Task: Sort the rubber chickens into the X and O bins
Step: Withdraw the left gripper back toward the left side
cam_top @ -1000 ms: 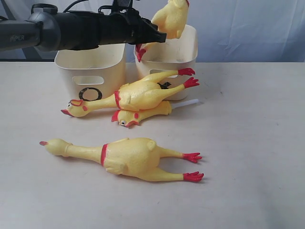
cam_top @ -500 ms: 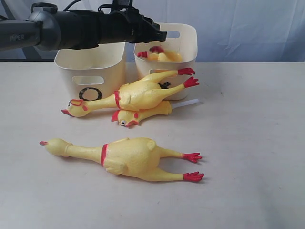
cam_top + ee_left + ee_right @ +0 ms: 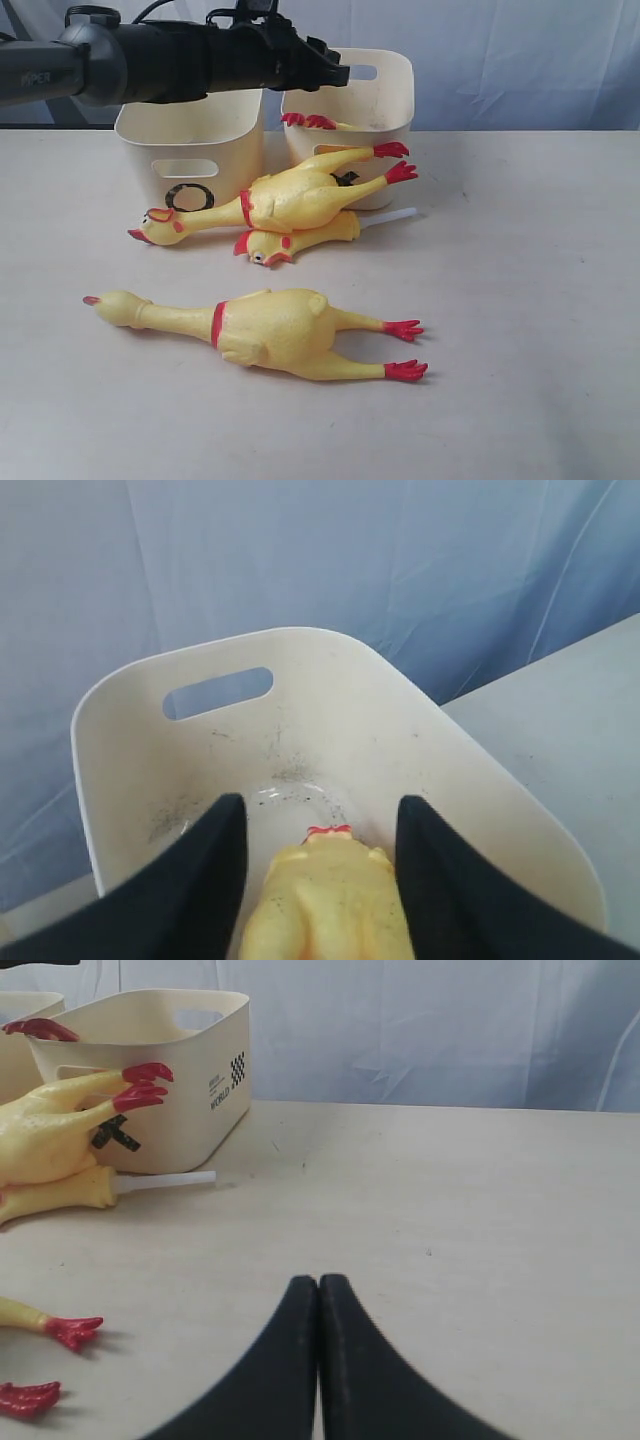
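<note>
My left gripper (image 3: pixel 335 72) hangs over the X bin (image 3: pixel 385 95) with its jaws open. Below the left gripper (image 3: pixel 320 805), a rubber chicken (image 3: pixel 325 900) lies in the X bin (image 3: pixel 130 730), clear of both fingers. Its red feet (image 3: pixel 308 121) poke over the rim. A long chicken (image 3: pixel 295 195) leans against the fronts of both bins, hiding most of the X. A shorter chicken (image 3: pixel 300 238) lies partly under it. Another long chicken (image 3: pixel 270 330) lies nearer the front. The O bin (image 3: pixel 190 135) stands left of the X bin. My right gripper (image 3: pixel 319 1280) is shut above bare table.
The black left arm (image 3: pixel 150 62) reaches across above the O bin. A thin white tube (image 3: pixel 390 217) sticks out from the shorter chicken beside the X bin. A blue cloth backdrop (image 3: pixel 520 50) hangs behind the table (image 3: pixel 520 300).
The left gripper's jaws have opened. The chicken it held above the X bin has dropped inside and settled, with only its red feet showing over the rim. The right gripper stayed still.
</note>
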Controlling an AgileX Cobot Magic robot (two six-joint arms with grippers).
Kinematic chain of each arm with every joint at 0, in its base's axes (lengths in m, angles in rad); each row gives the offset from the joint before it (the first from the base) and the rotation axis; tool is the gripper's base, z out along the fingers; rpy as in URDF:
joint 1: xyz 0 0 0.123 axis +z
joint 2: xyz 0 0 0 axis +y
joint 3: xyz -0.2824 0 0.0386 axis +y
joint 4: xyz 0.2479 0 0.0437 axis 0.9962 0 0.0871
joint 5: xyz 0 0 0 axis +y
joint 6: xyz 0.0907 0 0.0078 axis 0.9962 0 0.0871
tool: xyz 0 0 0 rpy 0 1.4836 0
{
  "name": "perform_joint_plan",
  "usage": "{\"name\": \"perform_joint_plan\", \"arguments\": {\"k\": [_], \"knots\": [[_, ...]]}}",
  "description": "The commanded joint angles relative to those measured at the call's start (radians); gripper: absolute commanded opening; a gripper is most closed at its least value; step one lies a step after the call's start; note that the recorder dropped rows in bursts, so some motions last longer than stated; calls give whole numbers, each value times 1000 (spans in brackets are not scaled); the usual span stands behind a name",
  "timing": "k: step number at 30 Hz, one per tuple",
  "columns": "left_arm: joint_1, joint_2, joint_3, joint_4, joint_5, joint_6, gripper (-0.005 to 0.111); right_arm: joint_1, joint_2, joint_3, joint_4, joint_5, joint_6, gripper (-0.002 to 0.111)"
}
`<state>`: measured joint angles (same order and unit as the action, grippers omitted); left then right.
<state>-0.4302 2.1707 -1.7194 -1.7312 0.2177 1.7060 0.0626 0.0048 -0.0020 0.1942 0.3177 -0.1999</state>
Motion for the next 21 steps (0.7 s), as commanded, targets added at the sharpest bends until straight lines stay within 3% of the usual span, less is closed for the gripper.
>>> {"name": "perform_joint_plan", "arguments": {"k": [1,4,9,15,21], "knots": [[2,-42,-5,23,-10,-2,47,0,-5,2,1,-11,-1,-1],[2,-75,-3,93,-8,-15,39,0,-5,2,1,-11,-1,-1],[2,-149,47,229,-6,-94,2,0,-5,2,1,-11,-1,-1],[4,-242,152,515,-6,-317,0,0,-5,2,1,-11,-1,-1],[39,-369,278,861,90,-620,0,0,-5,2,1,-11,-1,-1]]}}
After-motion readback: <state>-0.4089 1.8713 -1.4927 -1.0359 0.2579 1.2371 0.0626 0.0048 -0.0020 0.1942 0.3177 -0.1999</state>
